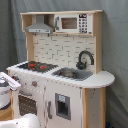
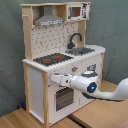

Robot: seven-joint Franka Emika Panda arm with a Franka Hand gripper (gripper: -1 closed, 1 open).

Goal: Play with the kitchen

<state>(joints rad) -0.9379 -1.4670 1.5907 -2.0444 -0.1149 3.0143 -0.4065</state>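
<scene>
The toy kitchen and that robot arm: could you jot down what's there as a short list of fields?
Main item: toy kitchen, white with light wood
Top shelf: grey hood beside a small microwave
Counter: black-red stovetop, sink, black faucet
Front: windowed oven door below the knobs
Robot: white arm, its gripper reaching the kitchen's front above the oven door
Floor: wooden boards
</scene>
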